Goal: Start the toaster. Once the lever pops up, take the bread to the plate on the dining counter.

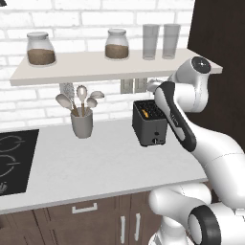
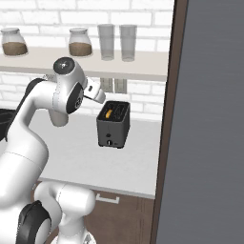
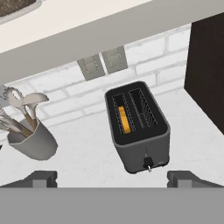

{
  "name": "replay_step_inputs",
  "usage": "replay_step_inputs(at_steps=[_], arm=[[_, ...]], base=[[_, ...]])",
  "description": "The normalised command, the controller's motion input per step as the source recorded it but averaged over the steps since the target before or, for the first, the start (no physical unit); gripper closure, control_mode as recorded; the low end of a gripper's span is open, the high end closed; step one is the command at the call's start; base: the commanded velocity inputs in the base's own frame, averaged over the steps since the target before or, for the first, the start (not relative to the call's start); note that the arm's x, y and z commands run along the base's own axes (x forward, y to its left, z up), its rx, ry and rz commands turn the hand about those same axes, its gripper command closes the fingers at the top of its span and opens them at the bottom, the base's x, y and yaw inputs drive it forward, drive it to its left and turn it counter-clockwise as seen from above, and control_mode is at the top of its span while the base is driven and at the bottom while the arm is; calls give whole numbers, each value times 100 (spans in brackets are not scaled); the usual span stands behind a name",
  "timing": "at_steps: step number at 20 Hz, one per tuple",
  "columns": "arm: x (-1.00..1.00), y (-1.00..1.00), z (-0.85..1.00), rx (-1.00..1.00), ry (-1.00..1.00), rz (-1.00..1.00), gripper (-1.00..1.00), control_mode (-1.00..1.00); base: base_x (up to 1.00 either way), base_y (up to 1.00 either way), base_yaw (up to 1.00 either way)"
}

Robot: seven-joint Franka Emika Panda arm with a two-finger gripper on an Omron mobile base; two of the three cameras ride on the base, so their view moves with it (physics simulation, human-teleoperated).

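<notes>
The dark grey toaster (image 3: 139, 131) stands on the white worktop below a wall shelf, also seen as the toaster (image 1: 150, 123) and the toaster (image 2: 114, 125). An orange-yellow slice of bread (image 3: 124, 119) sits deep in its left slot; the bread (image 2: 109, 113) shows as a small yellow patch from the right base. A small black knob (image 3: 148, 162) sits low on the toaster's front. My gripper (image 3: 113, 180) hovers above and in front of the toaster, open, its two dark fingertips (image 3: 43, 179) spread wide with nothing between them. The plate and the dining counter are out of view.
A grey utensil cup (image 1: 82, 123) with spoons stands left of the toaster. The shelf (image 1: 95, 69) overhead carries two jars and two glasses. A black hob (image 1: 12, 160) lies at far left. A tall dark cabinet (image 2: 209, 119) walls off the right side.
</notes>
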Motion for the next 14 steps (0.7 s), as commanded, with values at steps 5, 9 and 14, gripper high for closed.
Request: replay_step_inputs(at_steps=[5,9,14], arm=[[0,0,0,0,0,0,-100,-100],[0,0,0,0,0,0,-100,-100],[0,0,0,0,0,0,-100,-100]], base=[[0,0,0],[0,0,0],[0,0,0]])
